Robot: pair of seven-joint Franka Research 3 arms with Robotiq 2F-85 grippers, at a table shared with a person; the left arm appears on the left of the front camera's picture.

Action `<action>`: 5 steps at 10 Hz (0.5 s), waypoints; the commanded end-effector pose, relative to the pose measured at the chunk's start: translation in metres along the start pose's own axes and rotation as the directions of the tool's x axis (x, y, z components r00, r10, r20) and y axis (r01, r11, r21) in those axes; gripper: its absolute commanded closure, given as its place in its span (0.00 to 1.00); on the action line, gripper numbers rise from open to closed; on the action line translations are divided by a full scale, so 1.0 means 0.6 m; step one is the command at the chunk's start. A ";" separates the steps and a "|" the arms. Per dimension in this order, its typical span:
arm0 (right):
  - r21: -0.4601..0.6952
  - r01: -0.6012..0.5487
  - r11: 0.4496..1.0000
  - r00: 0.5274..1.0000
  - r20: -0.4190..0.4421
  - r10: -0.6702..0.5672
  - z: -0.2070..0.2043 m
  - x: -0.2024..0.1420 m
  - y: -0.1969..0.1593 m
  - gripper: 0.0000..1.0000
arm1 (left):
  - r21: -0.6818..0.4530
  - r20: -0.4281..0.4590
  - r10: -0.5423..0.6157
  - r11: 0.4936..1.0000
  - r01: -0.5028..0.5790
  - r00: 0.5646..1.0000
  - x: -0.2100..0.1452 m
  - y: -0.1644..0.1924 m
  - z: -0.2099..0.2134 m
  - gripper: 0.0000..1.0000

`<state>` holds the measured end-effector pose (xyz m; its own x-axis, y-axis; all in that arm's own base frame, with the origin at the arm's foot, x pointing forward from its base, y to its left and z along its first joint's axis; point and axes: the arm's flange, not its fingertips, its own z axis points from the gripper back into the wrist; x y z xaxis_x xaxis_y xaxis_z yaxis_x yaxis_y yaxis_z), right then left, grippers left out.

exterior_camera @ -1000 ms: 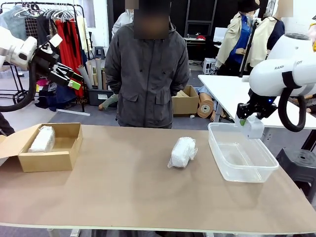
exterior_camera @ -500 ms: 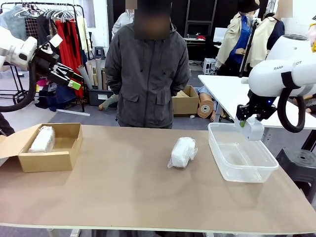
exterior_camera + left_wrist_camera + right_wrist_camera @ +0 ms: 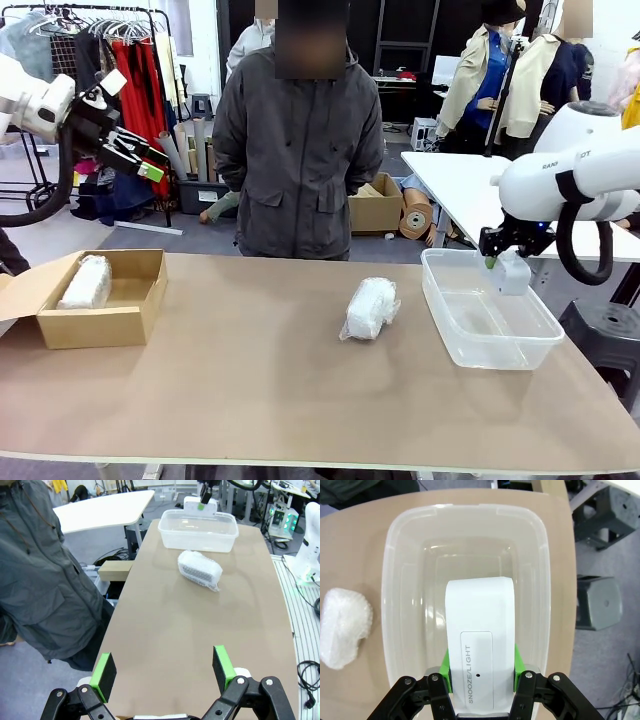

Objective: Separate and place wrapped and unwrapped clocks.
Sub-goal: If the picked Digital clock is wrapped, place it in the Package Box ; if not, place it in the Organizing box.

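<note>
The right end effector (image 3: 481, 669), its pads mostly hiding behind the bare clock (image 3: 480, 625), is clamping it over the tub (image 3: 390, 580), slightly lower than before. The left end effector (image 3: 165, 672) is hanging with fingers apart. One wrapped clock (image 3: 85, 282) is lying in the box (image 3: 100, 325), the other (image 3: 372, 305) on the table (image 3: 250, 400).

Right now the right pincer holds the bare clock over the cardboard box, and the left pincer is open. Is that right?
Not quite. The right pincer holds the bare clock over the clear tub, not the cardboard box; the right wrist view shows it. The left pincer is open, as you said.
</note>
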<state>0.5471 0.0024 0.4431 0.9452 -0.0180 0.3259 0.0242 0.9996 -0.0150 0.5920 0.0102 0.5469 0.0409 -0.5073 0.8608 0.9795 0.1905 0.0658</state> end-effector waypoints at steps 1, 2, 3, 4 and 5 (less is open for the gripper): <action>0.021 -0.002 1.000 1.000 -0.003 0.002 -0.030 -0.002 -0.011 1.00 | 0.005 0.013 0.001 1.000 -0.001 1.000 0.003 0.001 0.000 0.00; 0.028 -0.006 1.000 1.000 -0.012 0.006 -0.052 0.002 -0.013 1.00 | 0.005 0.013 0.001 1.000 -0.001 1.000 0.003 0.001 0.000 0.00; 0.029 -0.011 1.000 1.000 -0.018 0.011 -0.071 -0.001 -0.011 1.00 | 0.005 0.013 0.001 1.000 -0.001 1.000 0.003 0.001 0.000 0.00; 0.034 -0.013 0.999 1.000 -0.026 0.014 -0.083 -0.004 -0.010 1.00 | 0.005 0.013 0.001 1.000 -0.001 1.000 0.003 0.001 0.000 0.00; 0.037 -0.015 0.999 1.000 -0.027 0.016 -0.095 -0.011 -0.009 1.00 | 0.005 0.013 0.001 1.000 -0.001 1.000 0.003 0.001 0.000 0.00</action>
<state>0.5607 -0.0001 0.3868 0.9617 -0.0223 0.2731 0.0267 0.9996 -0.0122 0.5920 0.0102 0.5469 0.0409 -0.5073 0.8608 0.9795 0.1906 0.0658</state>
